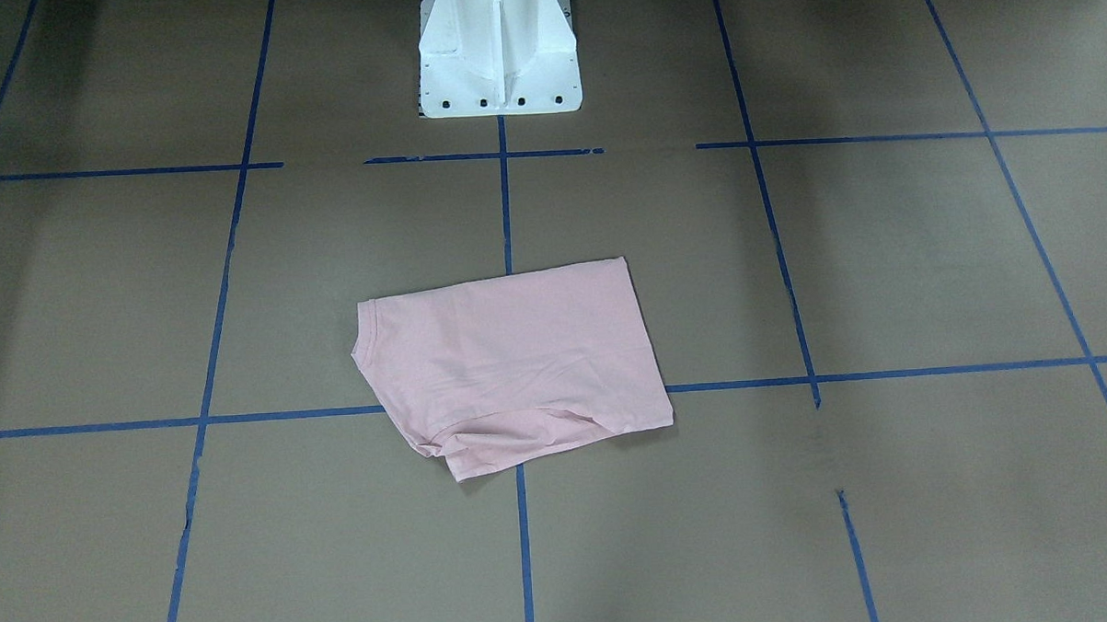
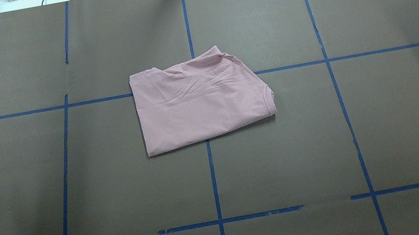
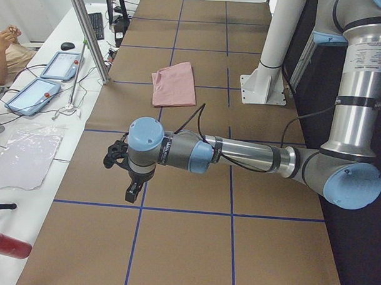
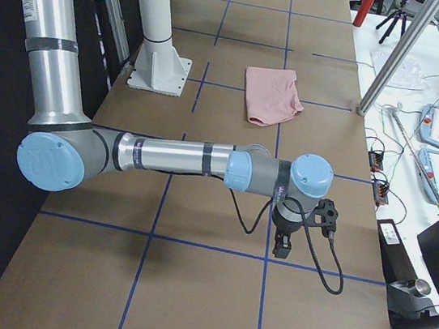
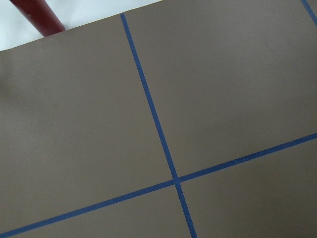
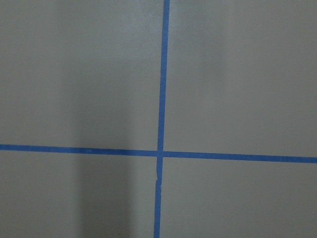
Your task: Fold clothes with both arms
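The pink T-shirt (image 1: 509, 359) lies folded into a rough rectangle at the middle of the brown table, plain side up, collar towards the robot's right (image 2: 198, 102). No arm touches it. The left arm reaches out high over the table far to the left of the shirt (image 3: 174, 84), its gripper (image 3: 132, 193) pointing down. The right arm does the same far to the right of the shirt (image 4: 270, 94), with its gripper (image 4: 281, 247) pointing down. These grippers show in the side views only, so I cannot tell whether they are open or shut. Both wrist views show brown paper and blue tape.
The white pedestal base (image 1: 499, 55) stands behind the shirt. Blue tape lines (image 2: 213, 177) grid the table. Beyond the far edge are tablets (image 3: 62, 66), a metal post (image 3: 88, 32), a red bottle (image 3: 8, 244) and a person's hand (image 3: 6, 39).
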### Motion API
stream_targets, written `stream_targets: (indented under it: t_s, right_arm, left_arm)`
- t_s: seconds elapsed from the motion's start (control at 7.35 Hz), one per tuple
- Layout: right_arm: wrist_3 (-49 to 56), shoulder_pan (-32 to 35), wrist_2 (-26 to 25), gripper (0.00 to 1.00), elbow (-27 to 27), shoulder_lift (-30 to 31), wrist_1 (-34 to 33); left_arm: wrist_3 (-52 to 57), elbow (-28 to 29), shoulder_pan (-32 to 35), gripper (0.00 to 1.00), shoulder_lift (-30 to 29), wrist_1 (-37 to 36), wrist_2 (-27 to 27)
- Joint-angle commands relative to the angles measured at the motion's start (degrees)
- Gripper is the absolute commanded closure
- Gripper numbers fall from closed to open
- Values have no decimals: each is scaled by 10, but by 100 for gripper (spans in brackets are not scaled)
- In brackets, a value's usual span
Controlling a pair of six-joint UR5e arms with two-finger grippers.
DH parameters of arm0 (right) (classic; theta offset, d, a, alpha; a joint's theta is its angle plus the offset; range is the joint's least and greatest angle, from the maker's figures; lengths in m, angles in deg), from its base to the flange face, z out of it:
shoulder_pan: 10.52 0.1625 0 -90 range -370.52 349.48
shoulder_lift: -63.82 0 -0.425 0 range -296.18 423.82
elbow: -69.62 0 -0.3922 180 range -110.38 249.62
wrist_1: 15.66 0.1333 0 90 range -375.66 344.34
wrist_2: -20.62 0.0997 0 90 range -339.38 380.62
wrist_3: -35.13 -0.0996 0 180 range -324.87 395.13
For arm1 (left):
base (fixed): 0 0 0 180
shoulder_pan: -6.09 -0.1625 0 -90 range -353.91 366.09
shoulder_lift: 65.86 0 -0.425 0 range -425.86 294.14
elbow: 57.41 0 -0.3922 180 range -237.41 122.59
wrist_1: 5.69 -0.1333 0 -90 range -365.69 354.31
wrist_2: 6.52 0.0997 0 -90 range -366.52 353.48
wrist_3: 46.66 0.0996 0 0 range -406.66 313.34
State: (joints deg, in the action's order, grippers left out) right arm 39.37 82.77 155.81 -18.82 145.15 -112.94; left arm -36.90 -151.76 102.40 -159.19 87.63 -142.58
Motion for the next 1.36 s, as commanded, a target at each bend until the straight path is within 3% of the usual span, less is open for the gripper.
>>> stream_targets:
  t_s: [0.0,0.27,0.54,0.95,1.22]
  right_arm:
    - [0,1,25,0,-65,67,1]
    - [1,0,10,0,-77,81,-3]
    - [1,-14,-26,0,-84,91,-4]
    - [0,-15,-25,0,-81,98,-5]
    - [-1,-16,-18,0,-80,99,-5]
  left_arm:
    - [-7,-64,3,0,23,-92,-3]
    - [-4,-80,1,0,72,-74,3]
    - [-4,-71,0,0,77,-65,3]
    - [-5,-48,-5,0,74,-63,2]
    - [-6,-44,-65,0,69,-61,-1]
